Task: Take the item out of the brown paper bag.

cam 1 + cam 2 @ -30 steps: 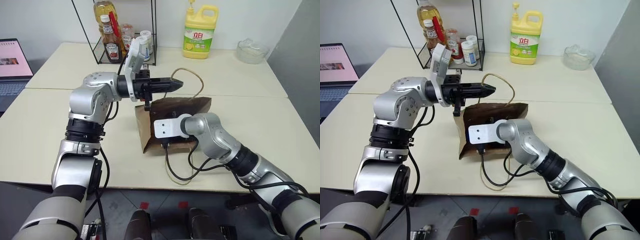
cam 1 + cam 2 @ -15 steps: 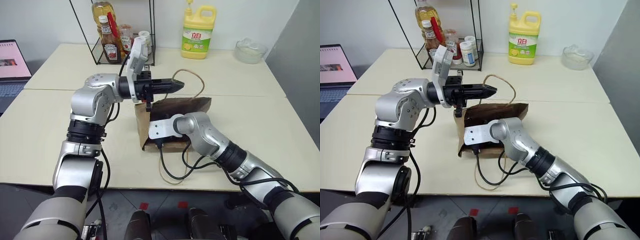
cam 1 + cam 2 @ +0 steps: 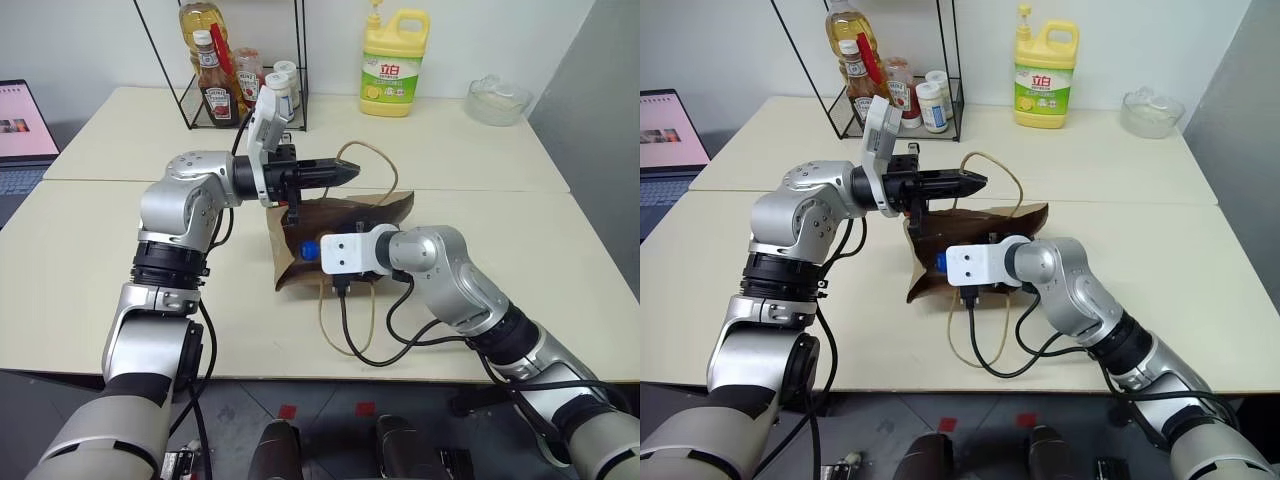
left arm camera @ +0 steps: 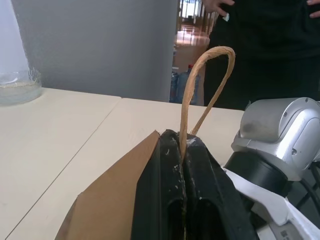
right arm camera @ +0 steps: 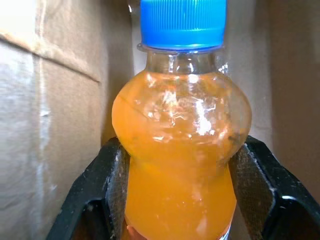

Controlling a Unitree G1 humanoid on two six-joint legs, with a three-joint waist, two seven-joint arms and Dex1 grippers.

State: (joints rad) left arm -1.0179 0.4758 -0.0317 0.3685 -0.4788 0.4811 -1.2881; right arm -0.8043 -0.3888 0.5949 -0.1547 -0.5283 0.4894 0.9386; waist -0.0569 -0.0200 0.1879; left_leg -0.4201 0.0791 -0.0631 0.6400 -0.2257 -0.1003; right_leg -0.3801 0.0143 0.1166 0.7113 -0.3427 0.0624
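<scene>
The brown paper bag [image 3: 388, 206] sits at the middle of the table, and one cord handle [image 3: 378, 152] is lifted by my left gripper [image 3: 349, 170], which is shut on it. In the left wrist view the cord [image 4: 202, 70] rises from between the closed fingers [image 4: 172, 165]. My right gripper [image 5: 181, 150] reaches into the bag and is shut on the item [image 5: 180, 150], a small clear bottle of orange liquid, with a finger pressed on each side. The bottle's blue cap [image 3: 309, 250] peeks out at the bag's mouth beside the white wrist mount [image 3: 345, 251].
At the back stand a yellow detergent jug [image 3: 392, 62], a wire rack [image 3: 240, 75] with ketchup and other bottles, and a glass bowl [image 3: 498, 100]. A laptop [image 3: 20, 130] sits far left. A black cable [image 3: 352, 335] loops over the front edge. A person [image 4: 260, 50] stands behind.
My right arm has drawn back and up with the bottle, and the blue cap now shows at the bag's mouth. The left gripper has kept still on the handle.
</scene>
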